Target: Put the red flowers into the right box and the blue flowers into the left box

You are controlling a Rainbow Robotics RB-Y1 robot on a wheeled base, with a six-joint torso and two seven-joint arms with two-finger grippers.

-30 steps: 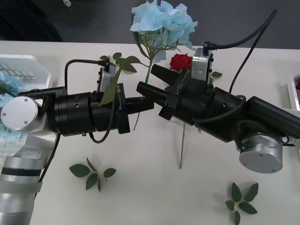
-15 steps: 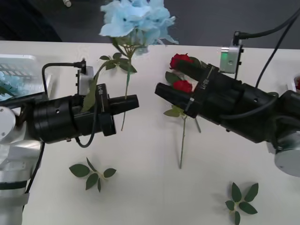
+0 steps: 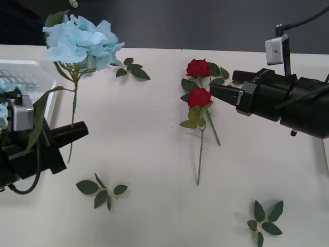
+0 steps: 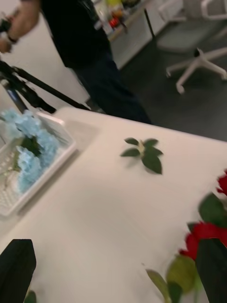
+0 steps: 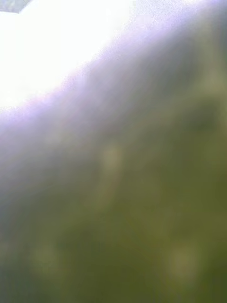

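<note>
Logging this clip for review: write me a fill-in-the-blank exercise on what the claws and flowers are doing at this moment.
1. The left claw holds a blue hydrangea by its ____.
2. ____ red roses lie on the table.
3. The right claw, beside the roses, is ____.
4. The slotted white tray holds ____ flowers.

Missing words: stem; two; open; blue
</note>
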